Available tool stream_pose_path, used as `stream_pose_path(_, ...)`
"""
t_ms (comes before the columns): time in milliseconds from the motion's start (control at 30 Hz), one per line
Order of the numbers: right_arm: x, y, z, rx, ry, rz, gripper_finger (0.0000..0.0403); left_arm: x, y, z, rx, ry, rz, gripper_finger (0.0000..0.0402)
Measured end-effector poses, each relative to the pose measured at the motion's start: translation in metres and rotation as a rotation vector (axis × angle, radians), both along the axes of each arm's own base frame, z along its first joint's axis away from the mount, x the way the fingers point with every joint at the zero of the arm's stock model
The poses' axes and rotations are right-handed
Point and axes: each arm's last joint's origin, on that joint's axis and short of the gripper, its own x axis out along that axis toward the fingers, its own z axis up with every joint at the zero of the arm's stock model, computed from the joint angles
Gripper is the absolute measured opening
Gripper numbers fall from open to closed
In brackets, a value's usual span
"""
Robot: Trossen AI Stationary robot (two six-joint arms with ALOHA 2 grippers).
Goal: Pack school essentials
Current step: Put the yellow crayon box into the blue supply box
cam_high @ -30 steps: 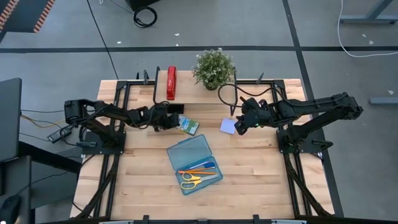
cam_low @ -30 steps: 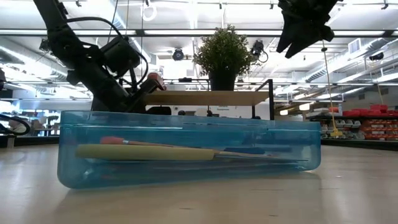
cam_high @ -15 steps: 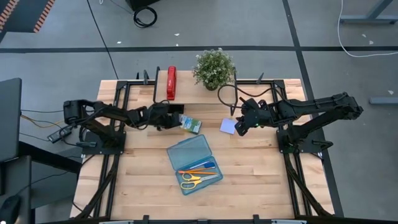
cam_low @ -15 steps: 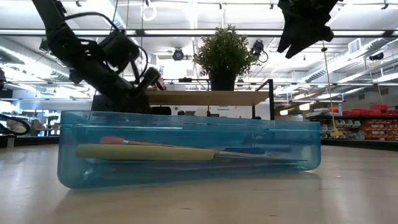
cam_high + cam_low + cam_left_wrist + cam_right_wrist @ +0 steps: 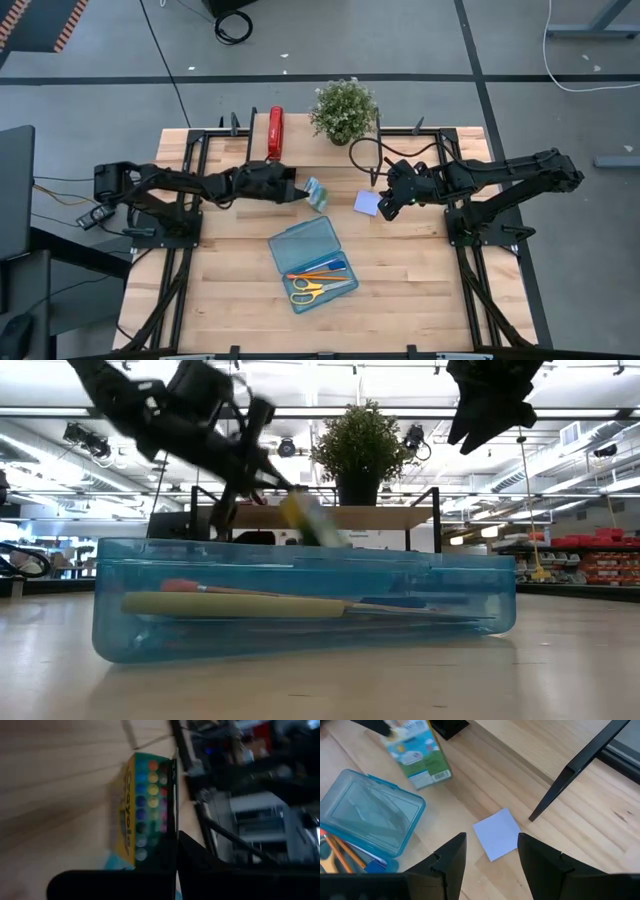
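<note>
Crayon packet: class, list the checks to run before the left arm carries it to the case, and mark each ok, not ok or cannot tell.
1. Left hand shut on the crayon packet: ok.
2. Packet lifted off the table: ok, the low view shows it in the air.
3. Case open: ok.
4. Room in the case beside the scissors and pencils: cannot tell.
5. Right hand off the path, open above the sticky pad: ok.

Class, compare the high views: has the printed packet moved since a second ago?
Yes. The packet, shut in the left gripper, has been lifted off the table and carried slightly toward the plant.
</note>
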Motion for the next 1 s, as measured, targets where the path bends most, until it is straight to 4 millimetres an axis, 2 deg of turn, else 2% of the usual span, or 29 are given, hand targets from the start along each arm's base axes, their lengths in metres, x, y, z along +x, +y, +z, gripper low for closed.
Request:
stream_pose_path(167,0.0,0.0,0.0,-0.001,0.001,0.0,0.0186,0.017,-0.011,0.027,0.089,0.02,-0.126,0.0004)
stream_pose_path(300,0.0,0.0,0.0,-0.005,0.003,0.005,0.0186,0.027,-0.024,0.05,0.185,0.142,-0.264,0.0003)
stream_pose_path(400,0.0,0.0,0.0,-0.015,0.006,0.008,0.0186,0.028,-0.033,0.064,0.265,0.272,-0.355,0.0004)
stream_pose_path(567,0.0,0.0,0.0,-0.025,0.013,0.023,0.0186,0.028,-0.038,0.096,0.394,0.365,-0.392,0.0003)
stream_pose_path(700,0.0,-0.001,0.0,-0.044,0.02,0.032,0.0186,0.03,-0.048,0.119,0.478,0.368,-0.385,0.0004)
stream_pose_path(900,0.0,-0.001,0.0,-0.055,0.02,0.028,0.0186,0.027,-0.073,0.129,0.591,0.413,-0.381,0.0004)
stream_pose_path(1000,-0.001,0.001,0.0,-0.053,0.025,0.032,0.0186,0.028,-0.093,0.129,0.652,0.389,-0.457,0.0003)
